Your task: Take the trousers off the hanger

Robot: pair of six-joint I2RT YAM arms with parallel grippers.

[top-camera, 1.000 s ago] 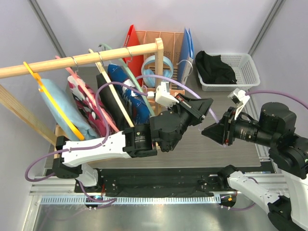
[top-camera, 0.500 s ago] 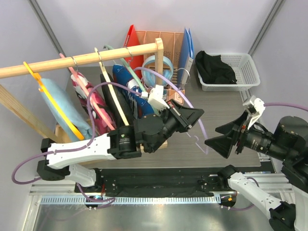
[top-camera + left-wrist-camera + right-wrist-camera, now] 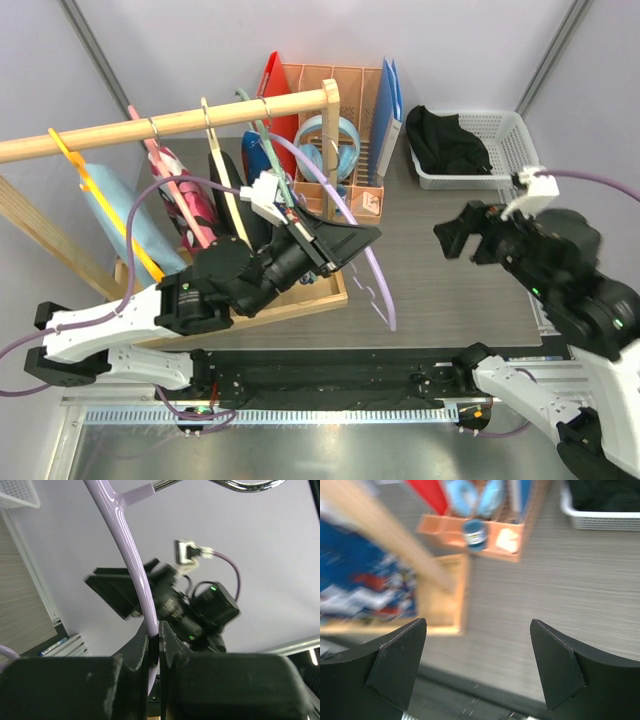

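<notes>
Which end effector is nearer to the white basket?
Right. The right end effector hangs open just in front of the white basket; the left end effector, shut on the lilac hanger, is farther off, leftward.

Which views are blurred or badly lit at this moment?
Right wrist view: motion blur smears the blue printed trousers and wooden bar; its own fingers look crisp. Left wrist view: the left gripper is nearly black against the bright wall, with a glossy highlight on the lilac hanger it clamps. Top external view: evenly lit and sharp except for the motion-blurred right gripper.
</notes>
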